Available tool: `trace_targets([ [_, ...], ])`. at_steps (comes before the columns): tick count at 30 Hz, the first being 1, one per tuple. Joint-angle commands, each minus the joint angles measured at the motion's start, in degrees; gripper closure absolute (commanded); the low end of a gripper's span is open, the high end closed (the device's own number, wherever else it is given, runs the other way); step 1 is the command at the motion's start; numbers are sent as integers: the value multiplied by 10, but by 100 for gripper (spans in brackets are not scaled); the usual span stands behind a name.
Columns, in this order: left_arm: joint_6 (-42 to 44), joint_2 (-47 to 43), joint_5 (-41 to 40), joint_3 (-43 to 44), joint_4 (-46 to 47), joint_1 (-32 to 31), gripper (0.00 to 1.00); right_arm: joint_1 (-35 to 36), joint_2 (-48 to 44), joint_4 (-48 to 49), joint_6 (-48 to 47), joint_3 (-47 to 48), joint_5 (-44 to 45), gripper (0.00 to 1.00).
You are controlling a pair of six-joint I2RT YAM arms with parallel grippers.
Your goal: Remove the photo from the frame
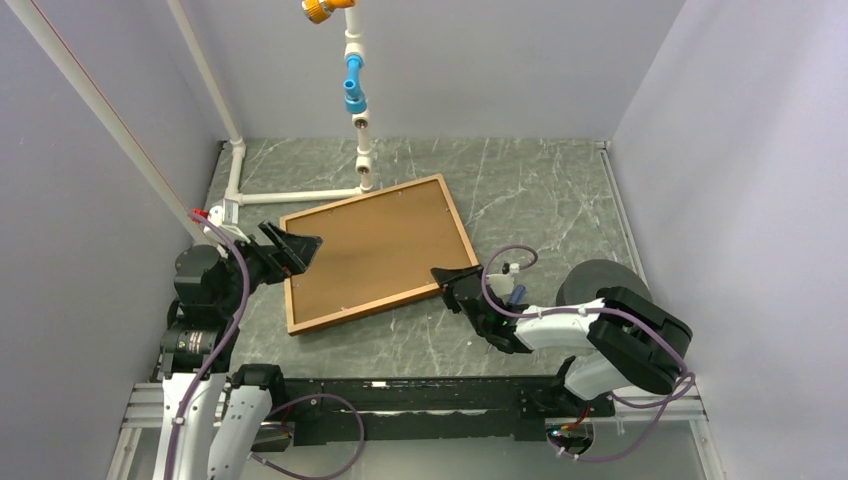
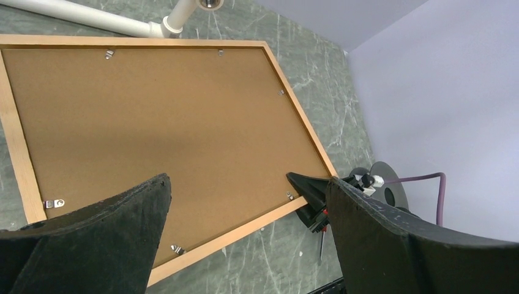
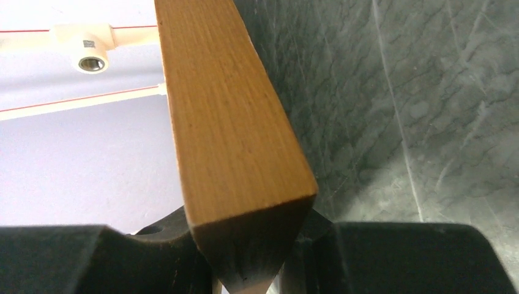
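The thin reddish-brown wooden rectangular picture frame [image 2: 134,41], where is it?
— Lying back side up on the grey marbled table [image 1: 540,190], turned at an angle, its far edge just beside the white pipe structure [image 1: 300,195].
— And the photo?
— Hidden. Only the plain brown backing board [image 1: 375,250] faces up, with small metal clips [image 2: 58,203] sitting along its border.
— What does the right gripper [image 1: 458,280] have?
— The frame's near right corner. Its fingers are partly closed, one on each side of the wood, clamping it.
— Is that corner lifted off the table?
— I cannot tell.
— The left gripper [image 1: 298,250]?
— Spread as wide as it goes and holding nothing. It hangs over the frame's left edge, above the backing board, facing across towards the right gripper
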Motion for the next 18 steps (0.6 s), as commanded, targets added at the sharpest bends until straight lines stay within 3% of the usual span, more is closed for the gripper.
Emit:
trace_targets([
  [1,1,-8,4,-8,11,0,1,15,31,-160,-117,-53,-15,88],
  [6,0,-9,1,-20,10,0,1,26,38,-128,-116,-87,-43,71],
  [13,3,-12,-4,-33,7,0,1,42,20,-176,-150,-76,-52,28],
  [18,9,-21,-9,-42,0,0,1,47,-16,-226,-173,-71,-76,20],
])
